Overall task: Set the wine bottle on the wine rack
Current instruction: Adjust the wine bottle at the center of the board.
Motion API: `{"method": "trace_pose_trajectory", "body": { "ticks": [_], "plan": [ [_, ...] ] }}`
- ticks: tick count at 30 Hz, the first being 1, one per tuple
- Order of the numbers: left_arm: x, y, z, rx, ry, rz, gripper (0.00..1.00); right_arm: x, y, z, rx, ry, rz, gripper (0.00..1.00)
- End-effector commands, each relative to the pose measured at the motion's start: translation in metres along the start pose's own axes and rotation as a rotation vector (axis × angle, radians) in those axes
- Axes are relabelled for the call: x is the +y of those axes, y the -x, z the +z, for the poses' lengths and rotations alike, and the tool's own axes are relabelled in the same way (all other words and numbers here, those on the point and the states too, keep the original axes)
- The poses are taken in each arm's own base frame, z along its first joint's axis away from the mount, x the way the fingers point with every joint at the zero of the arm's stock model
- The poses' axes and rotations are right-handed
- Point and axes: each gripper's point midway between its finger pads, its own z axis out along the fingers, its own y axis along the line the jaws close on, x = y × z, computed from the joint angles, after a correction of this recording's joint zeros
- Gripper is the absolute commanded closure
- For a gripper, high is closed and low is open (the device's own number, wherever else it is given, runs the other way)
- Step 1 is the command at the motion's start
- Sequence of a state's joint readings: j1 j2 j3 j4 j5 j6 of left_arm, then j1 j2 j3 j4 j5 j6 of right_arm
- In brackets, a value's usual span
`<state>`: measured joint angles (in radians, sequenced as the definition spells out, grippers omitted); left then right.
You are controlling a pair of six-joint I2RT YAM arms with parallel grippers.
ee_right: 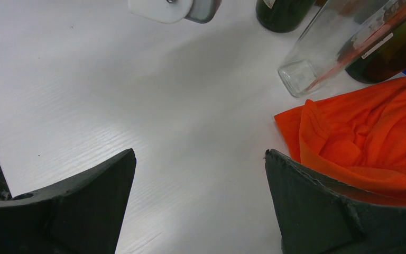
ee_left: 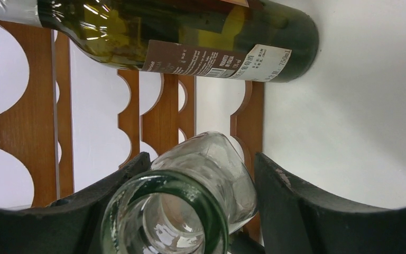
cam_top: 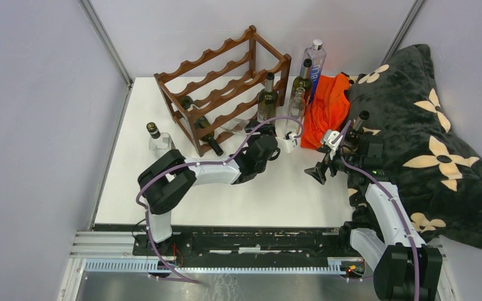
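Note:
The reddish-brown wine rack [cam_top: 226, 81] stands at the back left of the table. A dark green bottle [cam_top: 202, 127] lies in its bottom tier, and another standing by the rack shows in the left wrist view [ee_left: 190, 37] across the rails [ee_left: 26, 121]. My left gripper [cam_top: 270, 148] is at the rack's right end, shut on a clear glass wine bottle [ee_left: 211, 164]. The bottle is seen mouth-first and its base points toward the rack. My right gripper [cam_top: 320, 172] is open and empty over the table beside the orange cloth [ee_right: 365, 132].
Several bottles stand right of the rack: a dark one [cam_top: 267, 97], a green one [cam_top: 302, 76], a clear one [cam_top: 297, 103] and a tall blue-labelled one [cam_top: 314, 63]. A small clear bottle [cam_top: 159, 139] stands left. The orange cloth [cam_top: 326, 110] and a black flowered blanket [cam_top: 420, 138] lie right.

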<state>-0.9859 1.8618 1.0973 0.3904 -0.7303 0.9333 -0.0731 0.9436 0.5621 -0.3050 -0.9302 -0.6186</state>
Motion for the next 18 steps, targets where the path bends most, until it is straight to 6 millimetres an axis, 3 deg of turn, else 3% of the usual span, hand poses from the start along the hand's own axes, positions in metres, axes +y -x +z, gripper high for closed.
{"method": "trace_pose_trajectory", "body": {
  "ticks": [1,8,18],
  "plan": [
    [0.023,0.005,0.007,-0.028,0.092,0.010,0.98,-0.005,0.004,0.000,-0.009,-0.012,-0.031,0.02],
    [0.009,-0.018,0.025,-0.013,0.065,-0.036,0.93,-0.004,0.003,0.000,-0.006,-0.012,-0.029,0.02],
    [-0.007,-0.055,0.044,0.030,0.055,-0.090,0.57,-0.005,0.002,0.000,-0.005,-0.012,-0.028,0.02]
  ]
}}
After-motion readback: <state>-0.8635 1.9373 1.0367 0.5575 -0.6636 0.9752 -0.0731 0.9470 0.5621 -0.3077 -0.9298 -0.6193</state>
